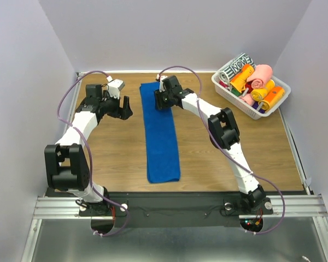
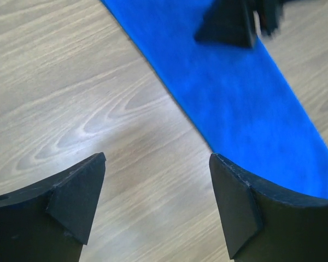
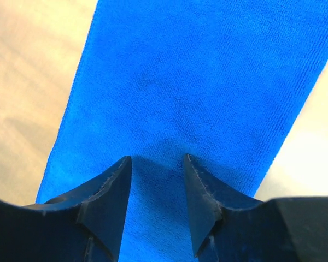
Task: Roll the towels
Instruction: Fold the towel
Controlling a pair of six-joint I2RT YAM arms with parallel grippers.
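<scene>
From the wrists: left gripper (image 2: 157,164) wide, empty; right gripper (image 3: 157,158) half-open over blue towel (image 3: 208,82).

The wooden table (image 1: 109,158) carries a blue towel (image 1: 161,142), spread flat as a long narrow strip running from near to far down its middle, and a white basket (image 1: 235,101) in its far right corner.

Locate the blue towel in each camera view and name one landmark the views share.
Top external: blue towel, a long strip running lengthwise down the middle of the picture.
Left wrist: blue towel, a diagonal band across the upper right.
Right wrist: blue towel fills the middle, running away from the camera.
Shared landmark: the right claw at the towel's far end.
</scene>
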